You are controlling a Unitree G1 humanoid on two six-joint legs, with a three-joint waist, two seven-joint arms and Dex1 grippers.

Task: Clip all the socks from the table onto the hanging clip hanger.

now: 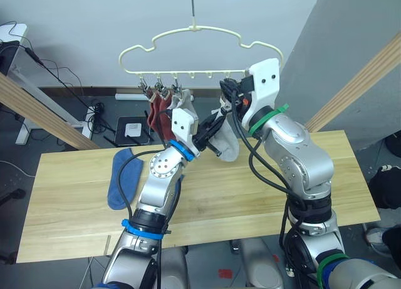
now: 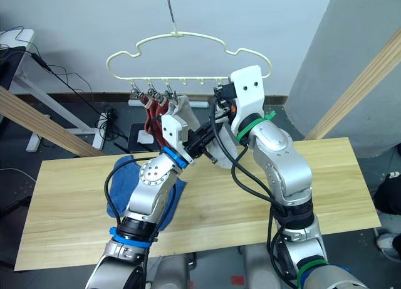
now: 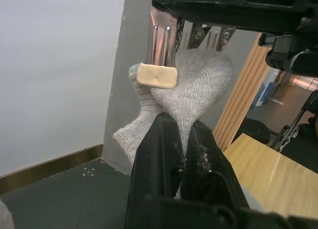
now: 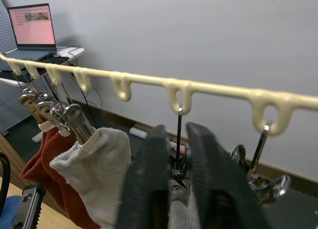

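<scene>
- While the grey sock (image 1: 227, 145) hangs with its long axis vertical just below the hanger (image 1: 200, 51), its upper edge meets a metal clip (image 3: 160, 50).
- Left gripper (image 3: 185, 139): pinched on the sock from the side.
- Right gripper (image 4: 175, 154): fingers narrow, squeezing that clip, nearer the hanger.
- Blue sock (image 1: 123, 176): flat on the table (image 1: 62, 195).

Both your arms are raised and angled inward, wrists meeting near the middle. Your left gripper (image 3: 185, 139) has its black fingers pinched together around grey knit fabric. Your right gripper (image 4: 175, 154) sits higher, fingers pointing forward, nearly closed on a thin metal clip stem.
</scene>
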